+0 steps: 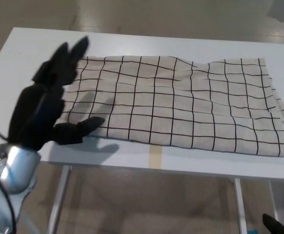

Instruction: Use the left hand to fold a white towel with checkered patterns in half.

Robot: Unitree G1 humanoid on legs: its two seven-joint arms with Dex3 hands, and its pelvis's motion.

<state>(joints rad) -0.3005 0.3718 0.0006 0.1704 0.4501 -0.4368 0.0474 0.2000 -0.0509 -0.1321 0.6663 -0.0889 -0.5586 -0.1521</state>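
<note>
Towel lies on the white table, spread long across it, with its right end reaching close to the table's right edge. At that right end several layers show at the border, so it looks already doubled, but I cannot tell this for sure. The left hand hovers over the towel's left end with fingers spread, holding nothing. If the fold is done, only pulling the hand away remains.

A cream-white towel with a thin black grid pattern on a plain white table; black robot left hand; beige floor.
</note>
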